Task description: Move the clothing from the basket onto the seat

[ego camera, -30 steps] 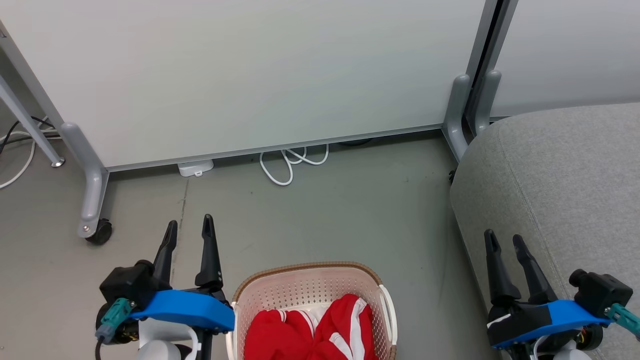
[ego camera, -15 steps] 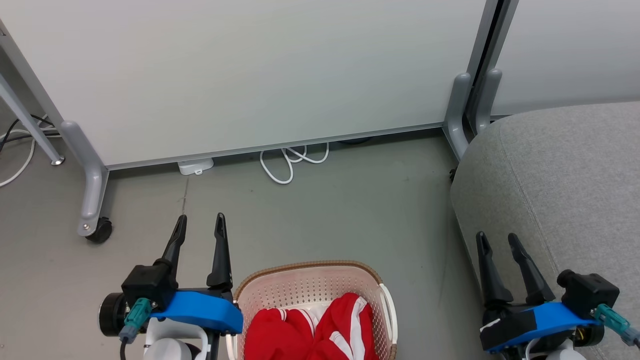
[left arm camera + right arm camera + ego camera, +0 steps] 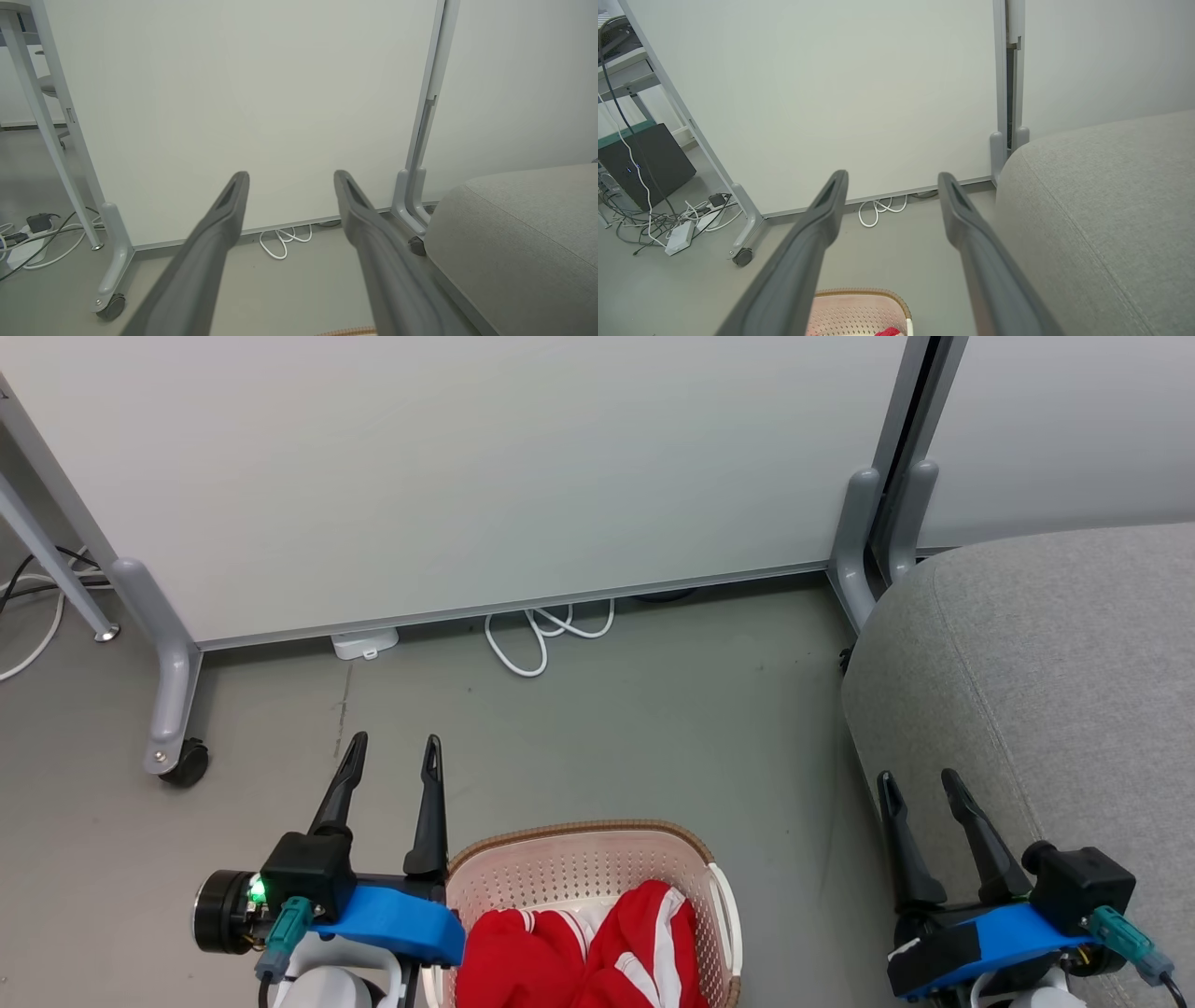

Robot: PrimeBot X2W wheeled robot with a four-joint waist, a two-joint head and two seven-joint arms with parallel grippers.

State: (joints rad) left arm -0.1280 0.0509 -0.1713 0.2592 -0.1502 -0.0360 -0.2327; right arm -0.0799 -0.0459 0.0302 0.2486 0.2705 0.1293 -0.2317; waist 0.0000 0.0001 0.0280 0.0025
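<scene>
Head view, red clothing [image 3: 560, 957] heaped in the basket [image 3: 579, 828] on the floor [image 3: 607, 737], seat [image 3: 1055, 691] to its right, left gripper [image 3: 395, 739] and right gripper [image 3: 917, 775] both spread apart, holding nothing, right wrist view adds a cable tangle [image 3: 668, 219]

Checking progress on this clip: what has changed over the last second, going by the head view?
The left gripper has slid inward toward the basket, and the right gripper has slid inward toward it from the seat side. Both are open and empty, and nothing was grasped. The clothing lies in the basket as before. The basket and the seat have not moved.
</scene>
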